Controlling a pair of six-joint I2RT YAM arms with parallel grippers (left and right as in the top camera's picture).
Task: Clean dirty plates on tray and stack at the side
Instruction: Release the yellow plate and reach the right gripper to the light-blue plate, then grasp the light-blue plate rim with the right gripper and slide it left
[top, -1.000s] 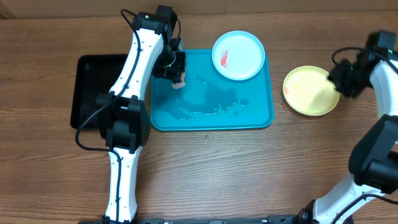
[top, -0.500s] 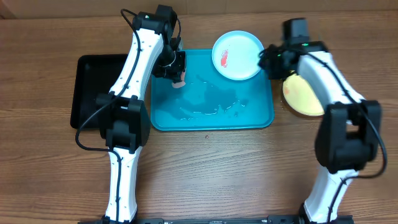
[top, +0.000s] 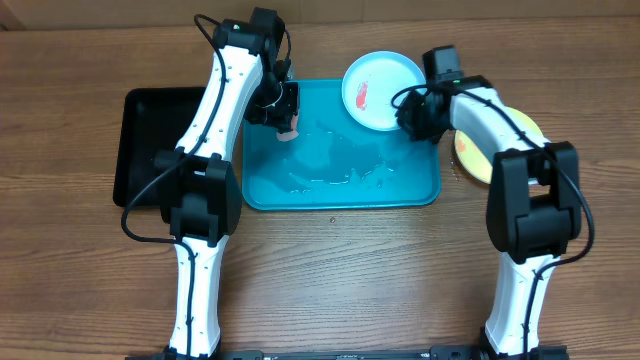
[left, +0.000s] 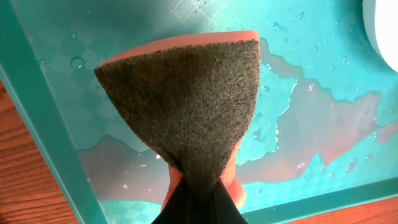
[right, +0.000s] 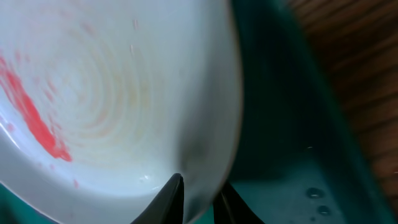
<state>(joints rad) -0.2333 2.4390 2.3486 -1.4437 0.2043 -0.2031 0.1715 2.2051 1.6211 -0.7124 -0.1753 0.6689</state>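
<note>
Left hand (top: 288, 124) pinching triangular fibrous sponge (left: 186, 106); glossy round plate (right: 112, 81) red-smeared.

Entry: no readable text, label, brand, number or sign in any view, checked on the tray (top: 330, 185), the white plate (top: 385, 95), the sponge (left: 186, 106) and the black tray (top: 150, 140).

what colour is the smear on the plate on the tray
Red smear on the plate, clearest in the right wrist view.
</note>
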